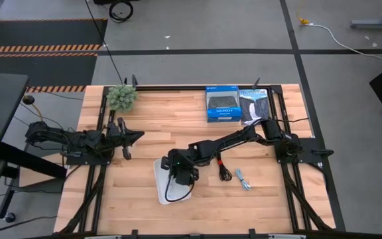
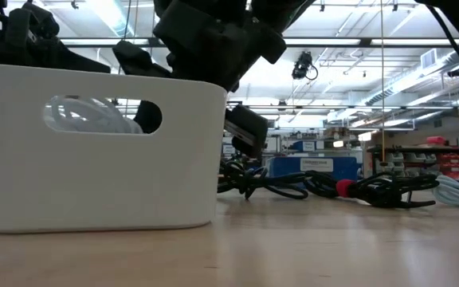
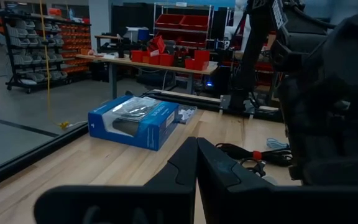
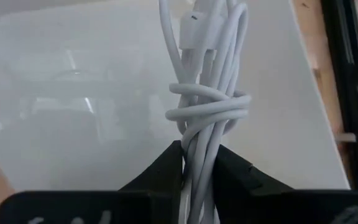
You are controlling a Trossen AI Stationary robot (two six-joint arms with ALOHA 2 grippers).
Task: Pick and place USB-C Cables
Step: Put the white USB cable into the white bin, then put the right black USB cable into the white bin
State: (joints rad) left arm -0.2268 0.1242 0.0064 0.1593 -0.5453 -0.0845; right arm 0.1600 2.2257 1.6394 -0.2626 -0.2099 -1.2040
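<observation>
Wooden table (image 1: pixel 144 192), "YELLOWSTONE"-labelled box (image 1: pixel 254 105)

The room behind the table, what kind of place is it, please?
Probably a workshop or warehouse-style lab: storage shelves holding bins, a workbench carrying red bins, and a concrete floor marked with hazard stripes.

A white tray (image 1: pixel 166 194) is set on the wooden bench (image 1: pixel 144 126) near its front edge. A blue retail box (image 1: pixel 222 104) and a white one (image 1: pixel 253 105) are laid side by side at the back edge, and a small green plant (image 1: pixel 122 97) is placed at the back left corner.
</observation>
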